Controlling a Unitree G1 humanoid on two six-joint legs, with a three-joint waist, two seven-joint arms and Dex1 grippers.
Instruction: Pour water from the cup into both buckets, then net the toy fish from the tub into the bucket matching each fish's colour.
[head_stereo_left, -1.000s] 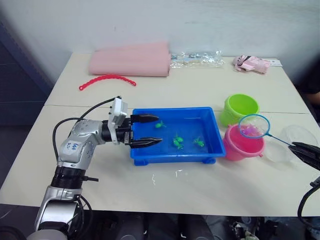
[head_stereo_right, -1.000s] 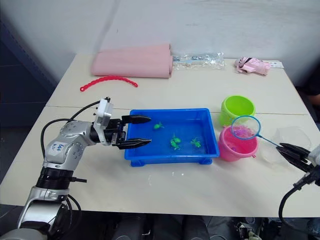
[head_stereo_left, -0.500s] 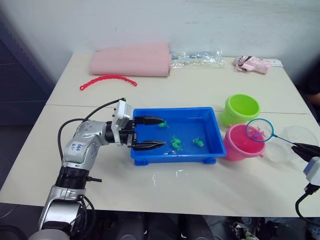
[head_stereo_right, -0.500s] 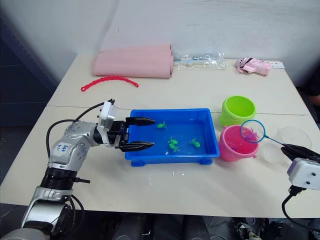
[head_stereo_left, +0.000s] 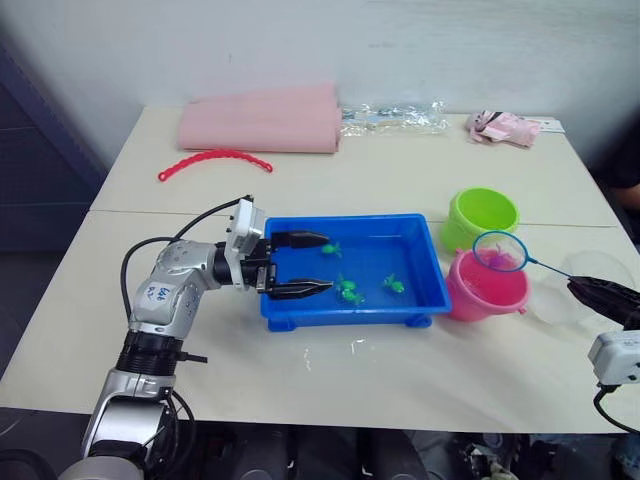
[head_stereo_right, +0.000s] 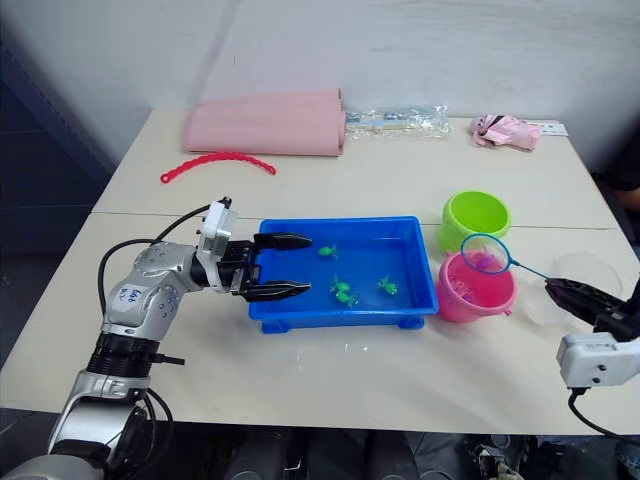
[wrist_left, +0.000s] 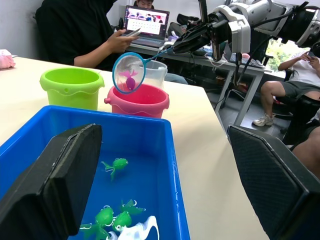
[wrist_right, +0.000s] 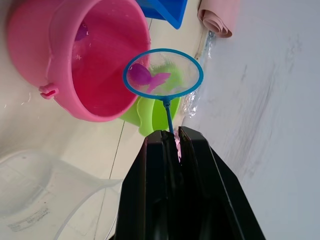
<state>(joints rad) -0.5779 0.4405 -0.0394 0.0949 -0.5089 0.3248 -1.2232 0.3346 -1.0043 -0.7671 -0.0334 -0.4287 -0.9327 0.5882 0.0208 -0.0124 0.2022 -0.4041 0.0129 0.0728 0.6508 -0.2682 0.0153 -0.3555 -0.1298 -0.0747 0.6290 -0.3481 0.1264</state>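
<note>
The blue tub (head_stereo_left: 345, 219) sits mid-table with four green toy fish (head_stereo_left: 348, 291) in its water. My left gripper (head_stereo_left: 327, 263) hangs open over the tub's left end, holding nothing. To the tub's right stand the pink bucket (head_stereo_left: 487, 292) and, behind it, the lime green bucket (head_stereo_left: 483, 213). My right gripper (wrist_right: 170, 134) is shut on the net's thin handle. The net's blue hoop (head_stereo_left: 499, 251) hovers above the pink bucket with a pink fish (wrist_right: 145, 77) in its mesh. The clear cup (head_stereo_left: 592, 278) stands right of the pink bucket.
A pink rolled cloth (head_stereo_left: 262, 118), a red beaded strip (head_stereo_left: 213, 160), a clear plastic bag (head_stereo_left: 392, 117) and a small pink item (head_stereo_left: 503, 128) lie along the table's far side. Water drops (head_stereo_left: 330, 350) dot the table in front of the tub. A person (wrist_left: 85, 30) sits beyond the table.
The net hoop has shifted a little left and up over the pink bucket as the right wrist turned. The pink fish remains in the mesh. The left gripper has barely moved.
</note>
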